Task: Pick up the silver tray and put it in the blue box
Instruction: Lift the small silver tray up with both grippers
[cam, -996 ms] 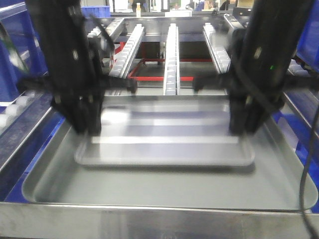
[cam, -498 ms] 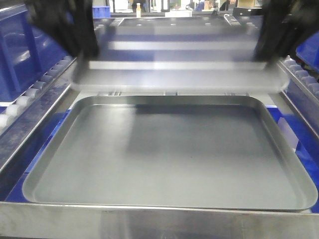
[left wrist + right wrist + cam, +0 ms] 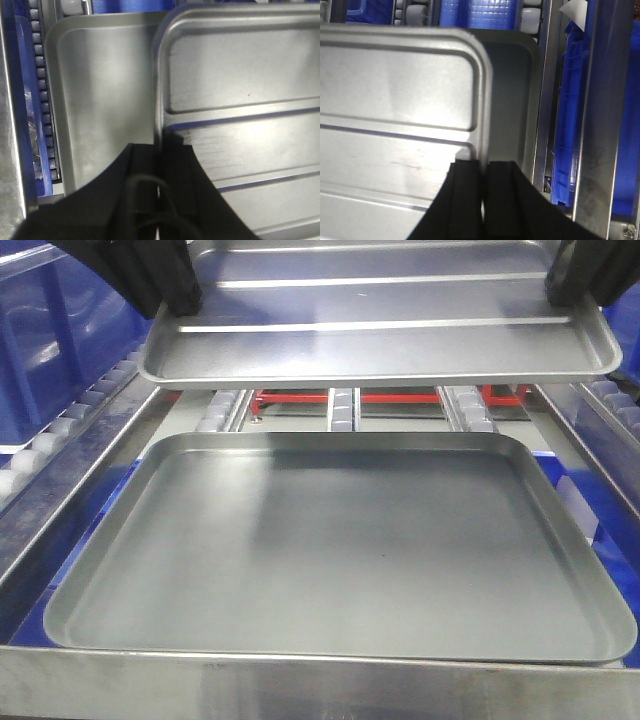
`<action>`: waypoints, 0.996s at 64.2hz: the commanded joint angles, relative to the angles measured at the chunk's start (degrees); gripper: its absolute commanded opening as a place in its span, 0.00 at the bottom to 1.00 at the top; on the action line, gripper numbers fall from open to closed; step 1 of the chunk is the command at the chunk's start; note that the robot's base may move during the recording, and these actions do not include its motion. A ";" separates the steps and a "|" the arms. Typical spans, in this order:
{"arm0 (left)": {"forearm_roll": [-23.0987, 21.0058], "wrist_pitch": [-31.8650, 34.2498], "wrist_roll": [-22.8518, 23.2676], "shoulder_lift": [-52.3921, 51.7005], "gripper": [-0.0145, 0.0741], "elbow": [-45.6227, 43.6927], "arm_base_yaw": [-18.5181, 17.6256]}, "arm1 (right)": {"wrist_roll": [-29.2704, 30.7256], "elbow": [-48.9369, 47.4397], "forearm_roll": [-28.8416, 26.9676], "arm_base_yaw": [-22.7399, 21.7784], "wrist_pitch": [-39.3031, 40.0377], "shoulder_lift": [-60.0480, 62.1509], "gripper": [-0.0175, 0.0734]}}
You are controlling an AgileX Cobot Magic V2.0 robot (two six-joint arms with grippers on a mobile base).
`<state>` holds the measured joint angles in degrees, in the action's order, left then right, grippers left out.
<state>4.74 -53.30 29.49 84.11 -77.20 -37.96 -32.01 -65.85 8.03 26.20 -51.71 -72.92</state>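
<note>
The silver tray (image 3: pixel 380 330) is up in the air, flat, over the back part of the grey tray (image 3: pixel 340 550). The 2 trays do not touch.

The left pincer (image 3: pixel 172 298) pinches the silver tray's left rim, and the right pincer (image 3: pixel 572 285) pinches its right rim. So the tray hangs between the 2 pincers.

In the left wrist view, the left pincer (image 3: pixel 160 150) has 1 black finger (image 3: pixel 142 165) outside the rim and 1 inside. They are pressed close on the thin edge. In the right wrist view, the right pincer (image 3: pixel 484 167) grips the other rim the same way. The tray's long ribs run from pincer to pincer.

Both arms come down from the top of the front view, and only their black ends show.

The grey tray lies low between rows of rollers (image 3: pixel 70 430). A blue box (image 3: pixel 45 350) stands off to the left, past the rollers.
</note>
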 commanded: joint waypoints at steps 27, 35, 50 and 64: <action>4.20 -1.48 -0.30 -2.27 0.05 -1.73 0.05 | 0.49 -1.47 4.49 -0.49 0.13 2.05 0.25; 4.20 -1.48 -0.30 -2.27 0.05 -1.73 0.05 | 0.49 -1.47 4.49 -0.49 0.13 2.05 0.25; 4.20 -1.48 -0.30 -2.27 0.05 -1.73 0.05 | 0.49 -1.47 4.49 -0.49 0.13 2.05 0.25; 4.20 -1.48 -0.30 -2.27 0.05 -1.73 0.05 | 0.49 -1.47 4.49 -0.49 0.13 2.05 0.25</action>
<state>4.74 -53.35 29.49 84.11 -77.20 -37.96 -32.01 -65.85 7.93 26.20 -51.74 -72.92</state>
